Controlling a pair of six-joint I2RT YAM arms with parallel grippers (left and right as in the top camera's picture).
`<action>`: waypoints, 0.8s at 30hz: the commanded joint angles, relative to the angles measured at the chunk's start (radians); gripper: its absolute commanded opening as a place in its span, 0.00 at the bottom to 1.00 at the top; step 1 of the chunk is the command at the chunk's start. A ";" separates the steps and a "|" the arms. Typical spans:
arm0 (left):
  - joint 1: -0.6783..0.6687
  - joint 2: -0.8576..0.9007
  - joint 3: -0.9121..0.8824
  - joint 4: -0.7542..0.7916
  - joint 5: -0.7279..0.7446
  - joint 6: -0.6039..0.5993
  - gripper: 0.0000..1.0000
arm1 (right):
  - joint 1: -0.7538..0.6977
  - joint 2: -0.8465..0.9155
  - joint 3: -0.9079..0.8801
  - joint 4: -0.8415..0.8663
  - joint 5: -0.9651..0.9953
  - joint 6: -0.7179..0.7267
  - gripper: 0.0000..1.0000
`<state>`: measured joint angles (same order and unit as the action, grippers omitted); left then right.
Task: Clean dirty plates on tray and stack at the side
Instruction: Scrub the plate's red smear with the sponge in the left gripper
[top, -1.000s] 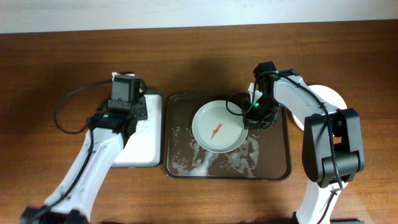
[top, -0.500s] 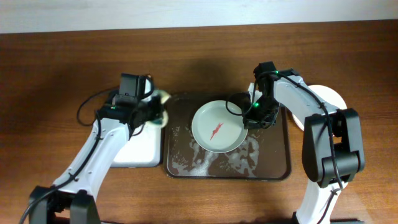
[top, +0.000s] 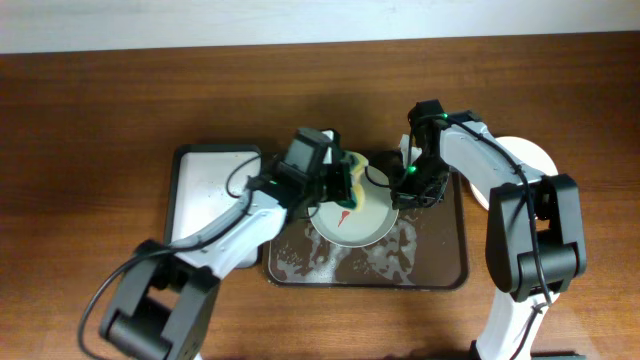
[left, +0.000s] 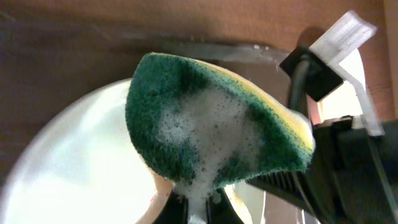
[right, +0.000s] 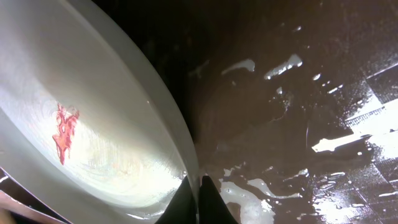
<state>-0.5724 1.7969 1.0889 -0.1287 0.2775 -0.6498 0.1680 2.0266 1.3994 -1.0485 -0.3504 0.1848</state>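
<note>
A pale mint green plate (top: 365, 215) with a red smear (right: 64, 132) sits on the dark brown tray (top: 440, 262). My right gripper (top: 403, 187) is shut on the plate's right rim, as the right wrist view (right: 198, 186) shows. My left gripper (top: 340, 184) is shut on a soapy green and yellow sponge (left: 214, 127) and holds it over the plate's upper left part (left: 74, 155). White plates (top: 530, 160) lie at the right of the tray, partly hidden by my right arm.
A smaller black-rimmed tray with a white inside (top: 205, 200) lies left of the brown tray. Soap foam (top: 300, 262) spreads over the brown tray's base. The table's far edge meets a white wall at the top.
My left gripper has swung right from the small white tray to over the plate, carrying the sponge. My right arm and the plate have not moved.
</note>
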 joint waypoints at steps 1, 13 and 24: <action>-0.024 0.067 0.011 0.049 0.014 -0.148 0.00 | 0.009 0.002 -0.008 -0.004 -0.017 0.008 0.04; -0.036 0.176 0.010 -0.058 -0.085 -0.198 0.00 | 0.009 0.002 -0.008 -0.004 -0.017 0.007 0.04; 0.043 0.045 0.034 -0.356 -0.323 0.055 0.00 | 0.009 0.002 -0.008 -0.004 -0.016 0.008 0.04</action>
<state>-0.5762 1.8858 1.1427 -0.4530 0.1024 -0.7216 0.1757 2.0327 1.3891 -1.0481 -0.3676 0.1844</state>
